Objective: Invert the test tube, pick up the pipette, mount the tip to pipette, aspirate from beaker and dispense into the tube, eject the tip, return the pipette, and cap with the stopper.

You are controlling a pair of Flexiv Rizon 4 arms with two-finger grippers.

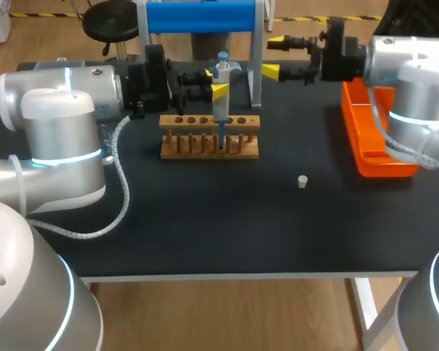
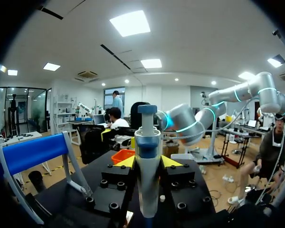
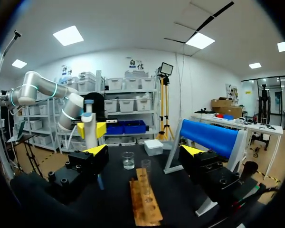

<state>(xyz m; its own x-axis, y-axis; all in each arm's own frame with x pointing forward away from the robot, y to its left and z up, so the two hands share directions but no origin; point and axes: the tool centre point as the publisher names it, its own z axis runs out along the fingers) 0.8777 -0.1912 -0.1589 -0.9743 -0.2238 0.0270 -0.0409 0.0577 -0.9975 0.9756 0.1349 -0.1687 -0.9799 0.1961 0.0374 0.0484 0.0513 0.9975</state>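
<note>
My left gripper (image 1: 214, 82) is shut on the white and blue pipette (image 1: 222, 88), holding it upright with its blue tip (image 1: 221, 135) down at the wooden rack (image 1: 209, 146). In the left wrist view the pipette (image 2: 147, 161) stands between the yellow fingertips (image 2: 126, 162). My right gripper (image 1: 274, 55) hangs open and empty, to the right of the pipette. Ahead of this gripper (image 3: 144, 150) are the rack (image 3: 145, 204), an upright test tube (image 3: 146, 170), the glass beaker (image 3: 128, 160) and the held pipette (image 3: 89, 130). The small white stopper (image 1: 302, 181) lies on the black table.
An orange tray (image 1: 373, 139) lies along the table's right side under my right arm. A stand with a blue bar (image 1: 201, 16) and white legs rises behind the rack. A white box (image 3: 153, 146) sits past the beaker.
</note>
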